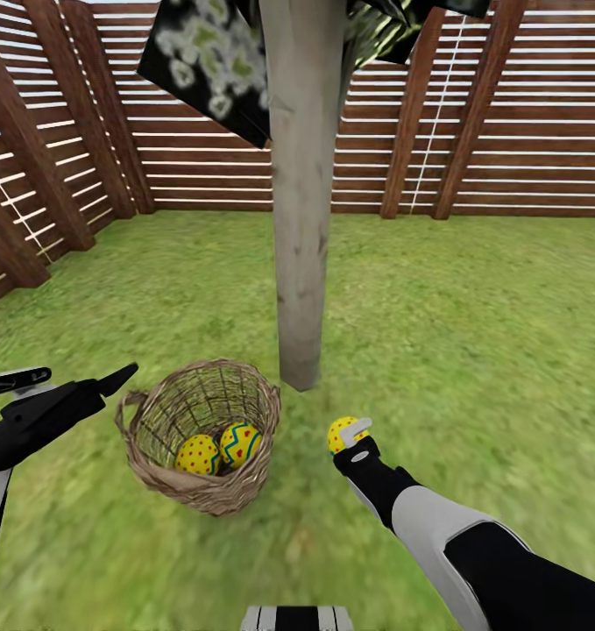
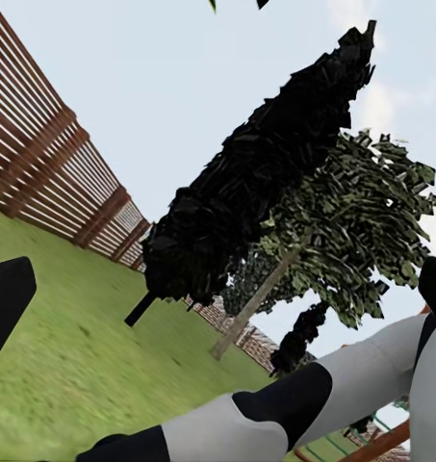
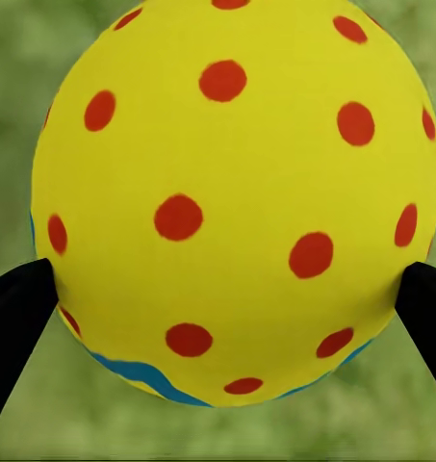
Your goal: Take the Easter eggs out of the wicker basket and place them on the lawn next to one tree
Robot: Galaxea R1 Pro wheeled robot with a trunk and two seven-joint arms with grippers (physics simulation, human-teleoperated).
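While the right claw (image 1: pixel 344 436) grips one egg (image 3: pixel 232 202) low over the grass (image 1: pixel 472 350) near the tree trunk (image 1: pixel 301 219), two eggs (image 1: pixel 218 449) sit in the basket (image 1: pixel 201 434) beside it; next comes lowering and letting go. Left claw (image 1: pixel 113 379) hangs spread, empty

The right arm enters from the lower right of the head view, white forearm and black wrist reaching up and left toward the middle. Its right gripper (image 1: pixel 348 436) is clamped around an Easter egg (image 1: pixel 340 432); in the right wrist view the two black fingers (image 3: pixel 15 322) press against the egg's opposite sides at the left and right edges of the frame. The left arm comes in at the left edge of the head view, black, lying almost level. The left gripper (image 1: pixel 78 383) points right, its fingers spread apart, holding nothing.
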